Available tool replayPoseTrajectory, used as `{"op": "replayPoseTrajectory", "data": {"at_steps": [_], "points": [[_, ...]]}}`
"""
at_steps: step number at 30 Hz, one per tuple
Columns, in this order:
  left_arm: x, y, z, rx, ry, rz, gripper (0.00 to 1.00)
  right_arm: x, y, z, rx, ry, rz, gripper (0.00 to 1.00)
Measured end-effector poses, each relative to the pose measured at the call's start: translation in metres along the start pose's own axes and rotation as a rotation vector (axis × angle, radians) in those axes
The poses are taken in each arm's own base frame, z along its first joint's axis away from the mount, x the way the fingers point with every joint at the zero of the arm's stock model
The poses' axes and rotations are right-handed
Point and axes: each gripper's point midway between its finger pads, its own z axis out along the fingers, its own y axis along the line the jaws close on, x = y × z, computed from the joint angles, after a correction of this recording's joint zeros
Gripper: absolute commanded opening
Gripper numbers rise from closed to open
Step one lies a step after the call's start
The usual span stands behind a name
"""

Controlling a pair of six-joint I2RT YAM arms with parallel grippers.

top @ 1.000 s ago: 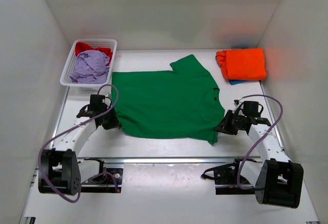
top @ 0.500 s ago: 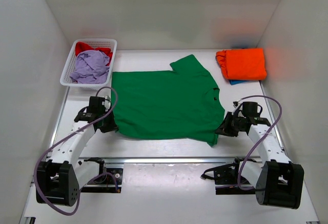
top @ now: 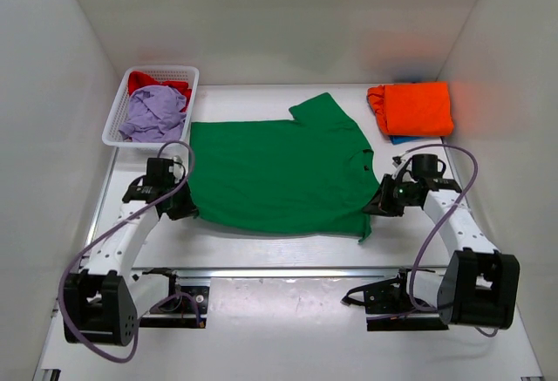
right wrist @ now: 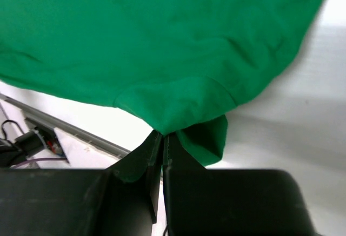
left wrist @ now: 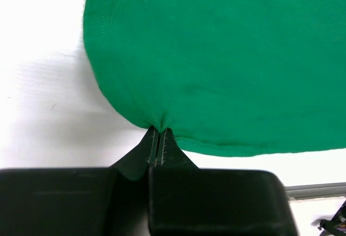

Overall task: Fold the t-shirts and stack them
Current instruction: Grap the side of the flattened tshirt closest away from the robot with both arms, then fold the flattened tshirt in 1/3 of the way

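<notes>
One green t-shirt (top: 279,172), crosswise, collar right

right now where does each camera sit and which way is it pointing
Top external: fixed above and behind the arms, looking down over the table; both arms and their bases show, with the left gripper and right gripper pinching the green t-shirt at its near corners.
Left wrist: on the left wrist, facing along its shut fingers at the pinched green edge.
Right wrist: on the right wrist, facing along its shut fingers at bunched green cloth.
Shared: both wrist views show the same green t-shirt, from opposite ends.
</notes>
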Motion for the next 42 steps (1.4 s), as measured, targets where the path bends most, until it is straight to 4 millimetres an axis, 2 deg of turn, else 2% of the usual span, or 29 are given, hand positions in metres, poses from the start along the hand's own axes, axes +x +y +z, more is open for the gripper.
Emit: {"op": "replayPoseTrajectory", "data": {"at_steps": [6,19,24,26,31,35,40,42], "points": [[0.0,0.005,0.019,-0.026,0.07,-0.026,0.0,-0.023,0.003,0.005,-0.023,0.027,0.033,0.0],[-0.047,-0.005,0.046,-0.012,0.071,-0.05,0.0,-0.093,0.015,0.013,-0.06,0.019,0.017,0.0],[-0.06,-0.008,0.058,-0.003,0.076,-0.063,0.07,-0.117,0.017,0.021,-0.065,0.022,0.013,0.0],[-0.061,-0.009,0.062,-0.001,0.083,-0.07,0.11,-0.124,0.018,0.026,-0.066,0.029,0.011,0.01],[-0.064,-0.01,0.074,0.005,0.1,-0.086,0.1,-0.136,0.016,0.039,-0.069,0.05,0.016,0.0],[-0.073,-0.006,0.082,0.01,0.103,-0.122,0.0,-0.145,0.015,0.05,-0.071,0.071,0.02,0.0],[-0.086,-0.003,0.083,0.014,0.082,-0.145,0.0,-0.157,0.018,0.059,-0.077,0.072,0.005,0.0],[-0.089,-0.003,0.082,0.018,0.074,-0.15,0.04,-0.16,0.018,0.06,-0.079,0.073,0.0,0.0]]}}
